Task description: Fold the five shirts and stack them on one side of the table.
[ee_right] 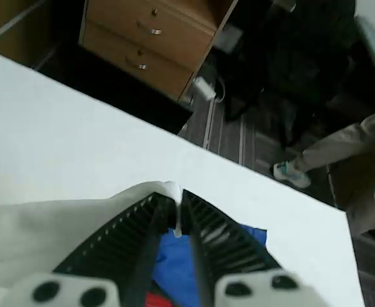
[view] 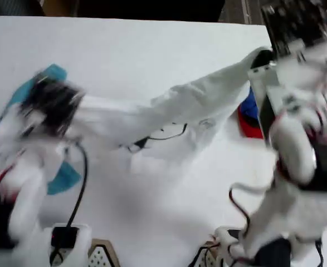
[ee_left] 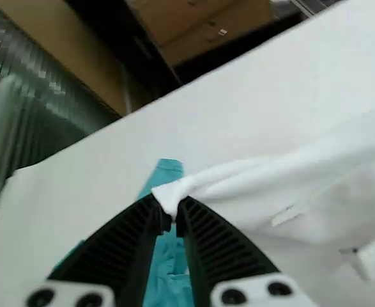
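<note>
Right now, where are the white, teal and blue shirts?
white shirt point(view: 196, 103), high view, its stretched middle.
teal shirt point(ee_left: 168, 174), left wrist view, its far corner.
blue shirt point(ee_right: 174, 263), right wrist view, a flat patch.

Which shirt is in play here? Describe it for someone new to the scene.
On the white table, look across the middle. The white shirt stretches there, one end pinched in the left gripper, the other in the right gripper. The teal shirt and blue shirt lie at the sides, ungripped.
</note>
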Robot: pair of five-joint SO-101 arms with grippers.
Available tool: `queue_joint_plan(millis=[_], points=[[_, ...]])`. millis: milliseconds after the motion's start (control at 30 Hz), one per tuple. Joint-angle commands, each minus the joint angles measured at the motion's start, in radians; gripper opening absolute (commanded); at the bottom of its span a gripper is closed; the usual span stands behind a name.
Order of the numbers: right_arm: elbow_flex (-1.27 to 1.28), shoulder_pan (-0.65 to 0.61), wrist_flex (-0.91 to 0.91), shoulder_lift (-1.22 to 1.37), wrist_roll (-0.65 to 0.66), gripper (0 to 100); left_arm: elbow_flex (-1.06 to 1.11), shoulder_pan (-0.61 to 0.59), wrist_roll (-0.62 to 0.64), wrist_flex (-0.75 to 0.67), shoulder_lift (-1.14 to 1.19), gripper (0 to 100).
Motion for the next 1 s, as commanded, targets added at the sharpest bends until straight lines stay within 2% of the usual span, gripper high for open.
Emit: queue_joint_plan(millis=[0, 300, 467, 567, 767, 900, 967], points=[[-0.005, -0.004, -0.013, -0.11, 0.008, 2.2, -0.041, -0.081, -0.009, 0.0, -0.098, 3], [0.023, 0.001, 0.054, -0.298, 0.008, 2.2, -0.039, -0.095, -0.005, -0.014, -0.298, 3], [0.155, 0.059, 0.048, -0.414, 0.011, 2.1, -0.033, -0.095, -0.008, -0.014, -0.308, 3], [0.253, 0.061, 0.002, -0.426, 0.066, 2.1, 0.019, -0.095, -0.011, -0.025, -0.307, 3], [0.724, 0.053, -0.153, -0.38, 0.068, 2.1, 0.415, -0.094, -0.009, -0.143, -0.307, 3], [1.102, -0.012, -0.239, -0.326, 0.046, 2.1, 0.734, -0.094, -0.012, -0.226, -0.307, 3], [1.26, -0.054, -0.278, -0.295, 0.049, 2.1, 0.875, -0.094, -0.061, -0.252, -0.307, 3]])
